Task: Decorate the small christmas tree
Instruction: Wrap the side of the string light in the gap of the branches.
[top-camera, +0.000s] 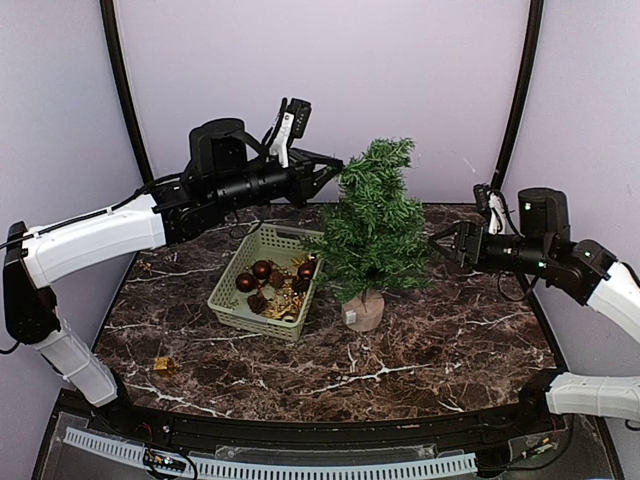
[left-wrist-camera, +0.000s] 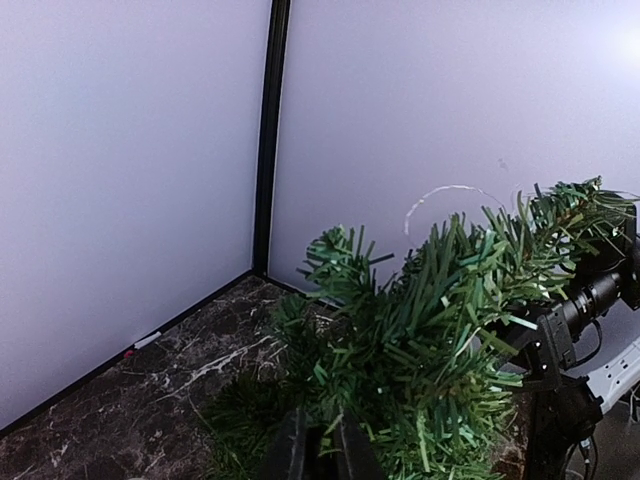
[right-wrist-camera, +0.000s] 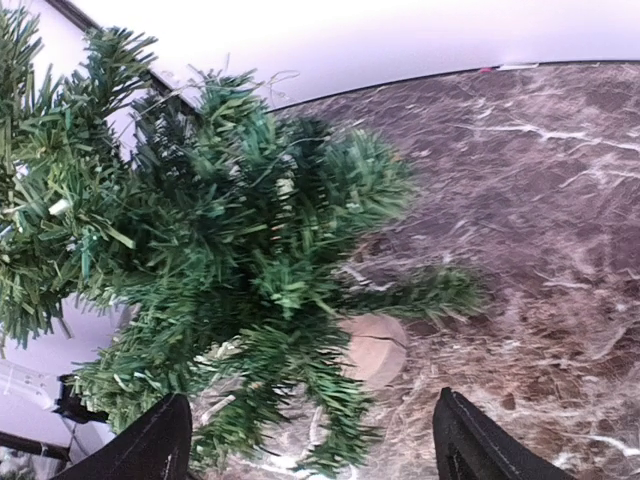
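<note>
left arm raised, pincer (left-wrist-camera: 320, 430) gap unclear | right arm extended, pincer (right-wrist-camera: 312, 400) spread wide

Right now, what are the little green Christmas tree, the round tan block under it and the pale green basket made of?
The little green Christmas tree: probably plastic, thin flat matte needle strips on stiff branches. Its round tan block: looks like bare wood, pale and dull, unpainted. The pale green basket: likely moulded plastic, smooth, with slotted walls.
</note>
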